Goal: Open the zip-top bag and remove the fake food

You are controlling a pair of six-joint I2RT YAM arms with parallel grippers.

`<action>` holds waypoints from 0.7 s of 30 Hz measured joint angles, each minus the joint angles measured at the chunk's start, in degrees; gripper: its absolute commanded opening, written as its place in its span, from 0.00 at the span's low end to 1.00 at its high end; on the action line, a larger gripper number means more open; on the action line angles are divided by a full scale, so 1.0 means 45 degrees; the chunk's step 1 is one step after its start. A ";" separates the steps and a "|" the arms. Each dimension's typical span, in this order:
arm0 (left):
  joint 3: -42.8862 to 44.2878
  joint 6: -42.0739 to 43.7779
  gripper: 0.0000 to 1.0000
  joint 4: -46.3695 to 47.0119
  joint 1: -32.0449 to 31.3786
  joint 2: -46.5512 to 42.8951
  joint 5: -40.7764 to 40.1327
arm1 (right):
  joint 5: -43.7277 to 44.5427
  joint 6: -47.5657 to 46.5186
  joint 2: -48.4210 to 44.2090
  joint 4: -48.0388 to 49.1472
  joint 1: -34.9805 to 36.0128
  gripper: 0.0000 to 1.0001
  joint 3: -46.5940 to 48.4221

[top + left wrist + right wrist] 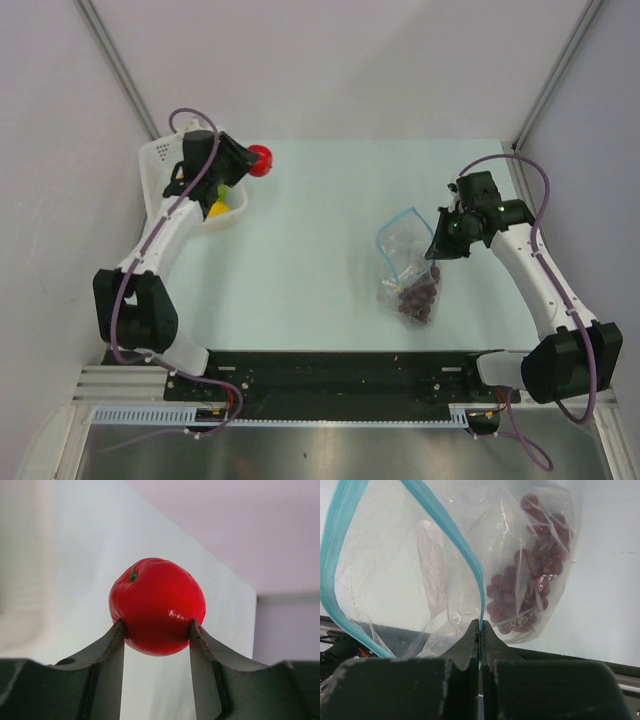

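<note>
I see the pale, matte surface (310,260), with the white perforated basket (158,160) at its far-left corner.

Right of centre is the clear, crinkly zip-top bag (400,240), mouth gaping. My right gripper (480,625) pinches its teal zip strip, jaws pressed together.

A knobbly dark purple grape bunch (418,295) sags in the bag's bottom.

My left gripper (156,630) clamps a glossy round red fruit (157,605) half-wide, just beside the basket.

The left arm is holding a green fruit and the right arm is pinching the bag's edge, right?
Not quite. The fruit is red, not green, as the left wrist view shows. The left end effector does hold it, and the right end effector is pinching the bag by its edge.
</note>
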 measured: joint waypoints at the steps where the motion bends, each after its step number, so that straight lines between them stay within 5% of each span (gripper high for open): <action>1: 0.0214 -0.0228 0.00 -0.0112 0.0539 0.0393 -0.0136 | -0.0010 0.0019 0.0112 0.0058 0.0000 0.00 0.0000; 8: 0.3245 -0.1341 0.00 -0.1535 0.3293 0.3827 -0.0709 | -0.0238 0.0437 0.0923 0.0680 0.0000 0.00 -0.0005; 15: 0.4483 -0.3424 0.06 -0.1588 0.4362 0.5911 -0.0942 | -0.0335 0.0680 0.1477 0.0899 -0.0005 0.00 0.0000; 21: 0.6771 -0.4129 0.45 -0.2098 0.4420 0.8320 -0.1039 | -0.0301 0.0772 0.1656 0.0899 -0.0005 0.00 0.0112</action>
